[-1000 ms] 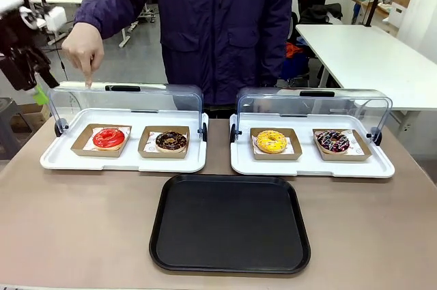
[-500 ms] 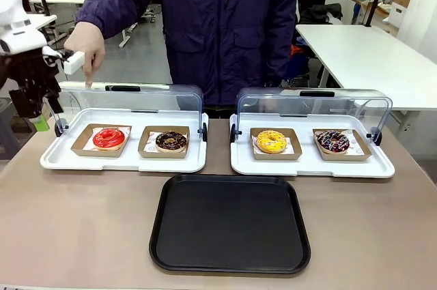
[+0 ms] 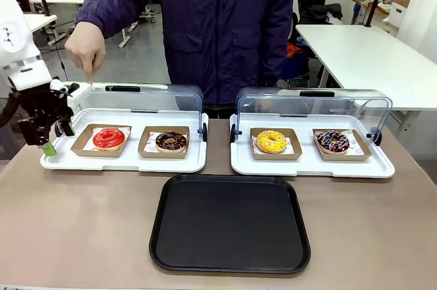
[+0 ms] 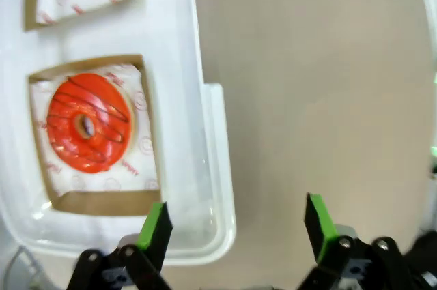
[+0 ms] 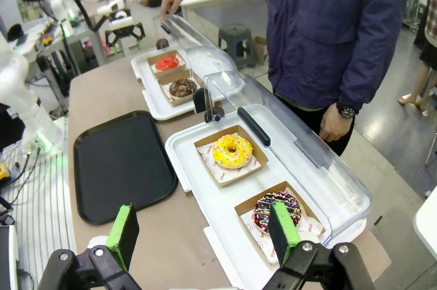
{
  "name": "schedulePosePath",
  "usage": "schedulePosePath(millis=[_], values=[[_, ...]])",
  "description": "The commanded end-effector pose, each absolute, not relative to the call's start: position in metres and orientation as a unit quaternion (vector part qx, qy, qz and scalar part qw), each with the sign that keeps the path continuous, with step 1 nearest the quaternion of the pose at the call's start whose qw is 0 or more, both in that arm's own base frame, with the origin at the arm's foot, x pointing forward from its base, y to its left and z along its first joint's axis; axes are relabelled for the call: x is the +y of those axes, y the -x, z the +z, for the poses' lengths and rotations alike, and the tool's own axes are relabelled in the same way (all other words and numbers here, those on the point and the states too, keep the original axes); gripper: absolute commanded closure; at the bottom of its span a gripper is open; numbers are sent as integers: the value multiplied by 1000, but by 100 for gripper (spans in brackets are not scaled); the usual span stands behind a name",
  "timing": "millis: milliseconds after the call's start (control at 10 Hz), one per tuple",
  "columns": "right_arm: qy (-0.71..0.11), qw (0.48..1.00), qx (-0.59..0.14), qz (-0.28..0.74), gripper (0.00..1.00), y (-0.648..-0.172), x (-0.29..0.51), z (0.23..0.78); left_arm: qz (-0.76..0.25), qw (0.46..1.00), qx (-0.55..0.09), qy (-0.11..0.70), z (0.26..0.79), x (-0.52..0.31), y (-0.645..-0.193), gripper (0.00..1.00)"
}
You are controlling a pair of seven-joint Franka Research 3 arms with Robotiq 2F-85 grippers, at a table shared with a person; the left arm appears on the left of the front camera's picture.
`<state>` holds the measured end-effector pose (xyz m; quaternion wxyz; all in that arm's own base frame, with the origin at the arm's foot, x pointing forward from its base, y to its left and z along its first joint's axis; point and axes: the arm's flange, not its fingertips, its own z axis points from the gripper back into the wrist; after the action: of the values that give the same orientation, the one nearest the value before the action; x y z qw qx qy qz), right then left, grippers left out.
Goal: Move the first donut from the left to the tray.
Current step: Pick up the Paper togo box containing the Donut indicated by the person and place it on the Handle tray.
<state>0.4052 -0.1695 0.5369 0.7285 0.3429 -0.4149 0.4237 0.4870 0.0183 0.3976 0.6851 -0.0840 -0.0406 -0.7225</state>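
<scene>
A: Where does the left gripper (image 3: pixel 53 136) stand?

B: Spread open with nothing in it, at the left end of the white tray (image 3: pixel 123 162). In its wrist view the gap between its 2 fingers lies over that tray's end rim and bare table. The red donut (image 4: pixel 87 132) sits off to 1 side of the gap, in its cardboard holder (image 4: pixel 95 201) on the white tray. The black tray (image 3: pixel 229 225) lies nearer the robot, well apart from the donut.

A: So what can go wrong?

B: First, alignment. If it descends from here, I think a finger lands on the rim and tips or shoves the white tray. It needs to shift over the donut.

A: And the lid?

B: The clear lid (image 3: pixel 130 102) stands raised just behind, and its hinge knob is near the gripper. A careless swing could knock it. The person's hand (image 3: pixel 84 48) points down at the lid's far edge, close above, so contact there is a risk too.

A: The grasp itself?

B: Squeezing the glaze probably smears or crushes it. Pinching only 1 holder wall may let the donut slide out during the carry.

A: The right gripper (image 5: pixel 203 216)?

B: Also open and empty, near the other white tray.
</scene>
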Motion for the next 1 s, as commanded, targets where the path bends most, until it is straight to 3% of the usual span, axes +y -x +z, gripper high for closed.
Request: schedulePosePath(millis=[0,300,900], values=[[-344,723,-421,427,0,-406,-169,538,-728,680,-21,83,405,19,-488,0],[-344,723,-421,427,0,-406,-169,538,-724,684,-38,83,398,18,-487,0],[-344,723,-421,427,0,-406,-169,538,-734,676,-69,-1,360,1,-484,0]])
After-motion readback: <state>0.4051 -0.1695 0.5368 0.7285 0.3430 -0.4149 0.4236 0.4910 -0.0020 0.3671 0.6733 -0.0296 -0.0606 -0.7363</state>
